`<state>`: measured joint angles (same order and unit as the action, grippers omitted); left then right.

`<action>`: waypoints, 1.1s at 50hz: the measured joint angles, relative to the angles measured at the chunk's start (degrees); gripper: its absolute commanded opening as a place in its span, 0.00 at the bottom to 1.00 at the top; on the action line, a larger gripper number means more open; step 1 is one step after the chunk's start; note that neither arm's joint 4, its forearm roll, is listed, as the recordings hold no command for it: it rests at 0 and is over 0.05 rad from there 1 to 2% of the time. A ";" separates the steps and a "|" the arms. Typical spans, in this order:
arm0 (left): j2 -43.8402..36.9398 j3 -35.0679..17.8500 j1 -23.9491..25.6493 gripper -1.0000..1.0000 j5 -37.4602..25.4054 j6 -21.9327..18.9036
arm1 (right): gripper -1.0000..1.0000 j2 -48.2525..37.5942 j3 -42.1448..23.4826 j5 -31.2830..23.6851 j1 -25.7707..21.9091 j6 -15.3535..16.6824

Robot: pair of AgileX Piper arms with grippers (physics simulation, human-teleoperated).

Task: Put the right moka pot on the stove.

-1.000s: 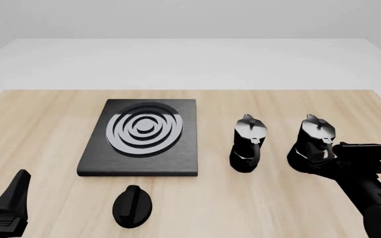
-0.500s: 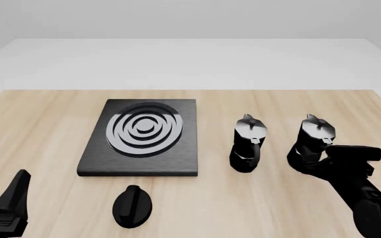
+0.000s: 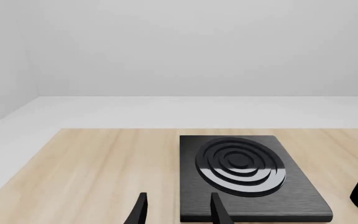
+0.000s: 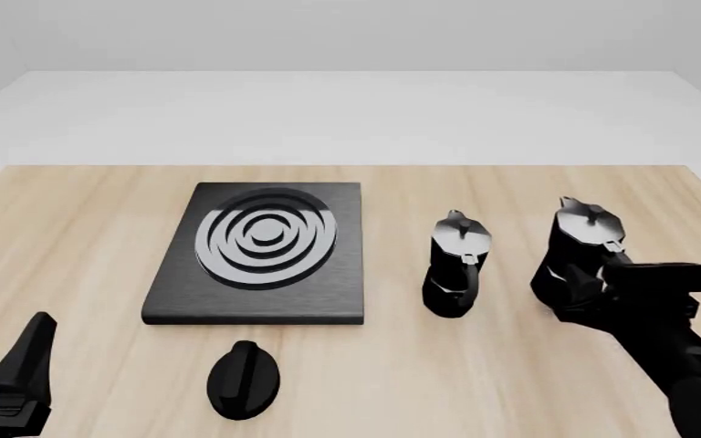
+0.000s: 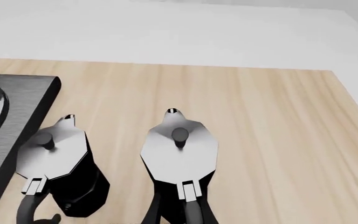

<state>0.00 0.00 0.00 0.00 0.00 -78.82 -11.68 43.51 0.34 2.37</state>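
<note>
The right moka pot [image 4: 580, 255] is glossy black with a grey lid and hangs a little above the table at the right. My right gripper [image 4: 599, 290] is shut on its handle side. In the right wrist view the pot [image 5: 179, 151] fills the middle, its handle running back between my fingers. The stove [image 4: 266, 239] is a black slab with silver rings, well left of the pot. It also shows in the left wrist view [image 3: 241, 163]. My left gripper [image 4: 19, 374] is open and empty at the near left corner, its fingers [image 3: 140, 211] apart.
A second moka pot [image 4: 458, 265] with a brighter upper half stands between the stove and the held pot, close beside it [image 5: 58, 163]. A small black oval knob [image 4: 245, 379] lies in front of the stove. The table's right edge is near my right arm.
The right moka pot has risen a little off the table, held in my right gripper. The left arm has not moved.
</note>
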 measured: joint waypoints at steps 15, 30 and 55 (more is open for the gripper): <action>0.00 0.00 0.00 1.00 0.00 0.00 | 0.00 18.63 -1.44 -16.46 -1.99 0.84; 0.00 0.00 0.00 1.00 0.00 0.00 | 0.00 32.83 -5.83 -32.11 -4.28 1.58; 0.00 0.00 0.00 1.00 0.00 0.00 | 0.00 40.83 -18.30 -49.64 -12.04 5.19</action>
<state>0.00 0.00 0.00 0.00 0.00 -37.99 -29.97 -6.13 -11.71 7.56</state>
